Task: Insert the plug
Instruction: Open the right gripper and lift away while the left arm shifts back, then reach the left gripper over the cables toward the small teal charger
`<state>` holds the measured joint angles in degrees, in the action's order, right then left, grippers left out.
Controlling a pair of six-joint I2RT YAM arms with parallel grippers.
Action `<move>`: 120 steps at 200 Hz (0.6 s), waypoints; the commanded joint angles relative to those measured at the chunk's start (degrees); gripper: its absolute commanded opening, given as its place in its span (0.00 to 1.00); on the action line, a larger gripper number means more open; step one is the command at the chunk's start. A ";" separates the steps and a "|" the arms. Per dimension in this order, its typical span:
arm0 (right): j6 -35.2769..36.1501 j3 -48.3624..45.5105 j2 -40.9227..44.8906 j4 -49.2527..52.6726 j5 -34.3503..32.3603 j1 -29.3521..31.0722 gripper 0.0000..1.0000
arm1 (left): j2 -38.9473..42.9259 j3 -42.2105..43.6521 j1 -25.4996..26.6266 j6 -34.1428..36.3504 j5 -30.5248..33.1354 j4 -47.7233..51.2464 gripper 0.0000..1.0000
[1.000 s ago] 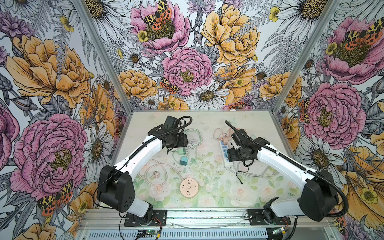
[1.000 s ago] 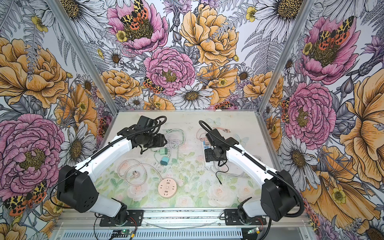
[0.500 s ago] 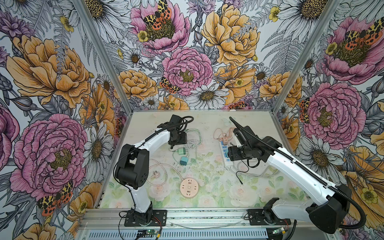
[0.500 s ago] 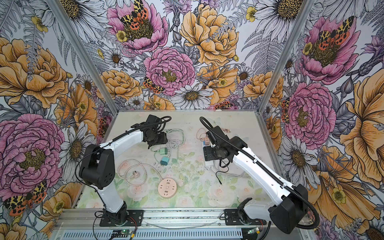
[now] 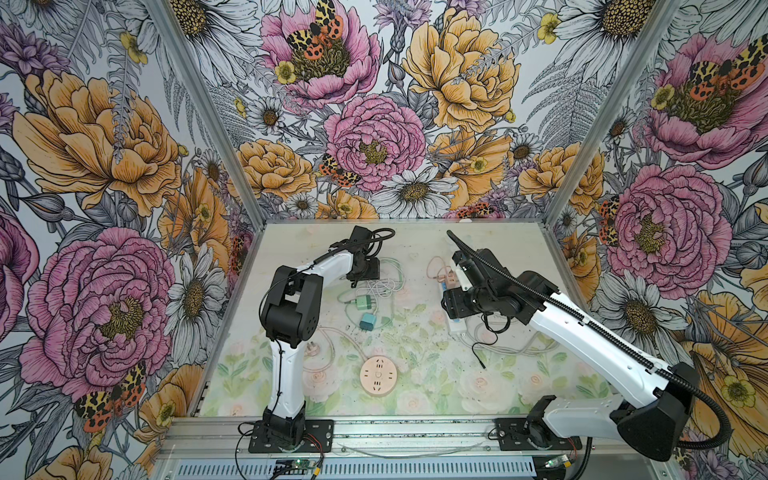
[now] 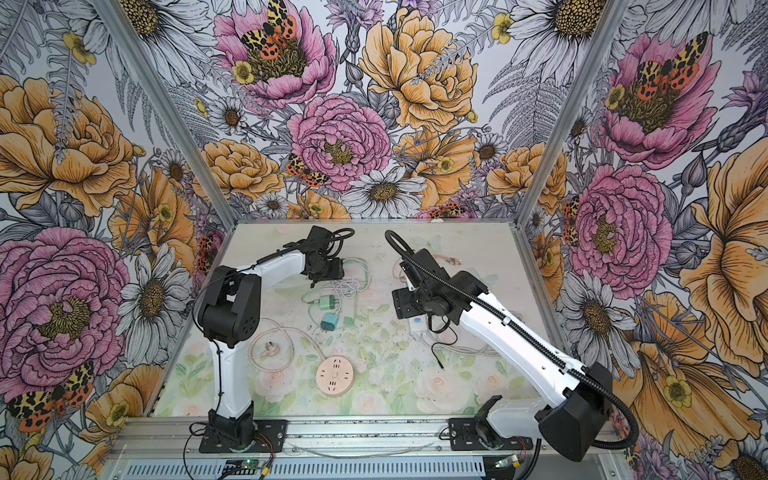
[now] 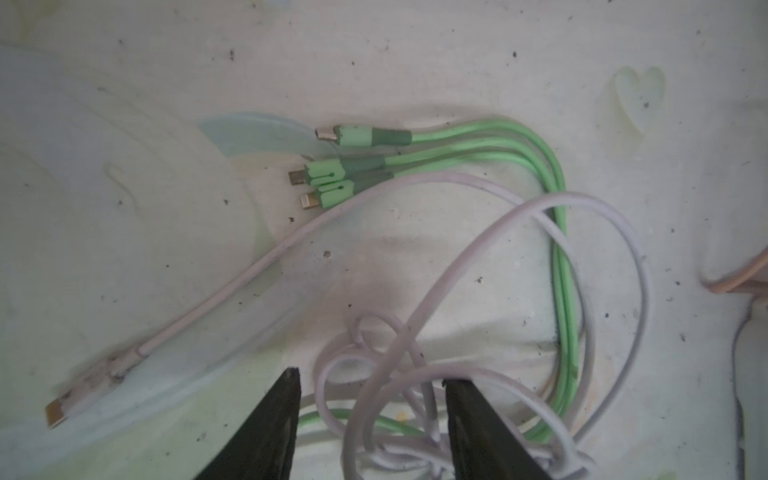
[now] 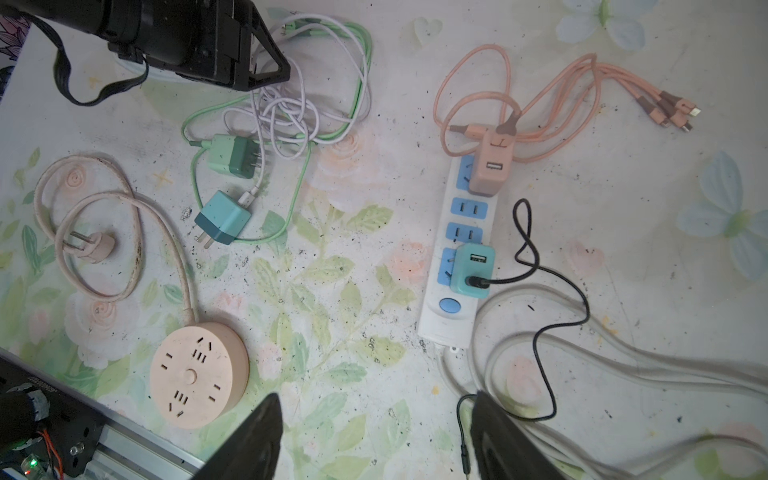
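Observation:
Two loose chargers lie left of centre: a green one (image 8: 228,156) and a teal one (image 8: 222,216), seen in both top views (image 5: 363,303) (image 5: 367,321). A white power strip (image 8: 436,328) carries a pink adapter (image 8: 490,166) and a teal adapter (image 8: 471,270). My left gripper (image 7: 372,376) is open, its fingers either side of the lilac cable tangle (image 7: 415,332) just behind the green charger, gripping nothing. My right gripper (image 8: 374,399) hangs open high above the strip (image 5: 456,326), holding nothing.
A round pink socket (image 8: 197,374) sits near the front edge, its pink plug (image 8: 93,247) and cord looped to the left. Green three-headed cable ends (image 7: 332,166) lie beyond the left gripper. Pink cable loops (image 8: 540,104), a thin black lead (image 8: 536,291) and a thick white cord (image 8: 623,365) surround the strip.
Both arms have lifted at the elbow. The left gripper slid slightly right and back over the cable tangle. The right gripper drew back and upward from the strip.

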<state>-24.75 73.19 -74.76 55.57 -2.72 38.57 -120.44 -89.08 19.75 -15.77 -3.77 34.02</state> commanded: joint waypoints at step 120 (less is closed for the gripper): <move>0.58 -0.17 -1.18 -5.27 -1.40 0.02 0.71 | 11.18 0.71 1.11 4.50 -8.70 -2.43 0.00</move>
<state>-24.40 73.32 -77.17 52.73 -2.96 38.57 -117.08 -89.86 19.99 -11.88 -10.13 32.82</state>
